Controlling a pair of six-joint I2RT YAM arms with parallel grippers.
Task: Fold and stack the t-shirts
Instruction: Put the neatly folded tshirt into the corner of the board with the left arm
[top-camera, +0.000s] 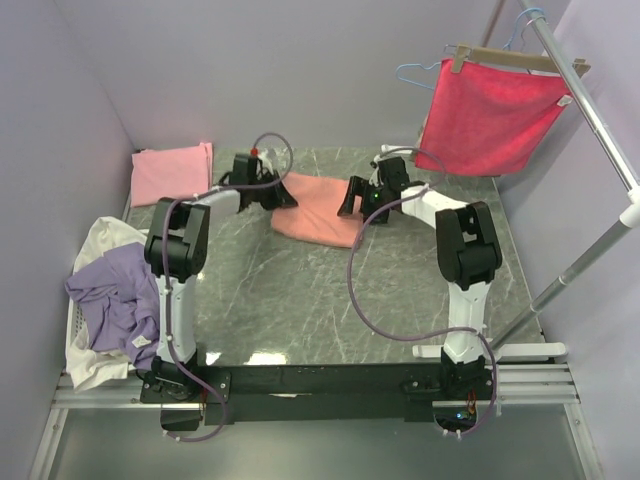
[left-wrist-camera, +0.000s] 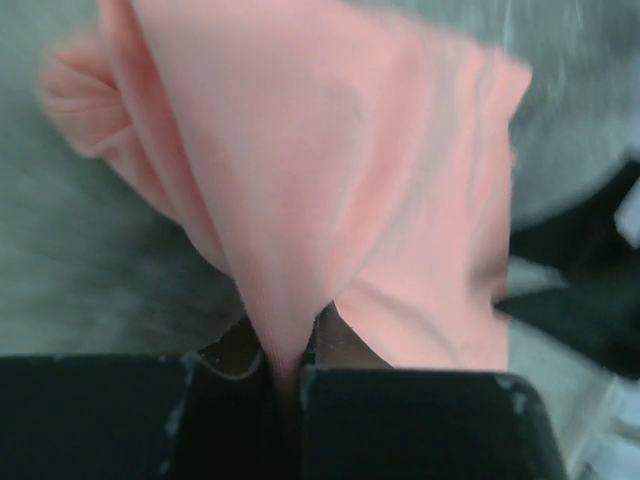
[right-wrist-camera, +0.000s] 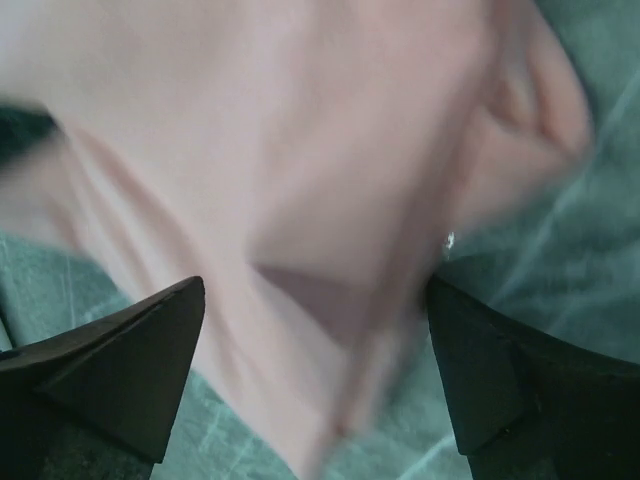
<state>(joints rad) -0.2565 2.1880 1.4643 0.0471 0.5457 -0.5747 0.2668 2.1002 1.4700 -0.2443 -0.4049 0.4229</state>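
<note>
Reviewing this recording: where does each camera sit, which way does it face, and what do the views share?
Top external: above and behind the bases, facing down and forward over the table; left arm and right arm show whole.
Left wrist: on the left arm, facing along the left end effector, shut on a fold of the salmon-orange t-shirt.
Right wrist: on the right arm, facing out between the open right end effector fingers at that shirt, blurred.
Shared: all three see that shirt on the table.
</note>
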